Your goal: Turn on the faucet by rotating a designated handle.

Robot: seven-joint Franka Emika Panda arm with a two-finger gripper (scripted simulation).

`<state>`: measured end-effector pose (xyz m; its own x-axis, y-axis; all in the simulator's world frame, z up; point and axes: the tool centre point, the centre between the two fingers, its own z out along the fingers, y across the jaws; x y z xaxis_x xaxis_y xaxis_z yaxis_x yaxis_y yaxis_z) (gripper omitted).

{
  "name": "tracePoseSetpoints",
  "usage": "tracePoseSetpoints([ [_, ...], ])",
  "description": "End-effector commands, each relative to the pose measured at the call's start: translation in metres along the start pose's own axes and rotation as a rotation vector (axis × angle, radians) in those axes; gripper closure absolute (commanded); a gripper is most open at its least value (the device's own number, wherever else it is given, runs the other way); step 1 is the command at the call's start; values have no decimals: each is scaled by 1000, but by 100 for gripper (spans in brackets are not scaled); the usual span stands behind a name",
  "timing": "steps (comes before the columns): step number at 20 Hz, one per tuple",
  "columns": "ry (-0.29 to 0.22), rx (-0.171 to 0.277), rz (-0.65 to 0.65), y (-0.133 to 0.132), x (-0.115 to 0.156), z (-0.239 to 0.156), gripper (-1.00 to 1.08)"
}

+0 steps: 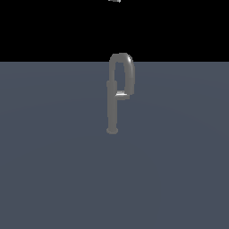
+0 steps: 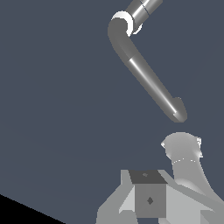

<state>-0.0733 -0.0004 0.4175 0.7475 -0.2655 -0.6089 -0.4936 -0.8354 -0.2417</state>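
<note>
The faucet [image 1: 112, 107] stands in the middle of the exterior view, a little above the frame's centre, on a flat slate-blue table [image 1: 53, 170] that fills the lower three quarters of the picture under a black background. Its small round foot rests on the table and its straight post rises upright. At the top, the narrow gooseneck arches over toward the exterior view's right and comes back down beside the post, ending about halfway down it. The handle [image 1: 121, 94] is a short crosswise bar with a bright highlight. It sits between the post and the lower end of the gooseneck, about halfway up the faucet. A small pale sliver [image 1: 115, 1] shows at the very top edge of the frame, well apart from the faucet; what it is cannot be told.

In the wrist view, a grey tube of the faucet [image 2: 148, 83] bends at an elbow and runs slantwise over the same slate-blue surface to a rounded end. Near that end is a paler, flared grey shape [image 2: 183, 155]. Pale angular blocks around a darker box appear to belong to the pincer [image 2: 149, 200]. Its fingertips cannot be made out, so I cannot tell whether it is open or closed. Nothing shows it touching the faucet.
</note>
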Motion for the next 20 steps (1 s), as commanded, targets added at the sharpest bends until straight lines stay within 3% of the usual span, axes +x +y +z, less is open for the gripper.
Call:
tracePoseSetpoints([
  [1, -43, 35, 31, -3, 15, -1, 108],
  [20, -400, 328, 297, -6, 136, 17, 108],
])
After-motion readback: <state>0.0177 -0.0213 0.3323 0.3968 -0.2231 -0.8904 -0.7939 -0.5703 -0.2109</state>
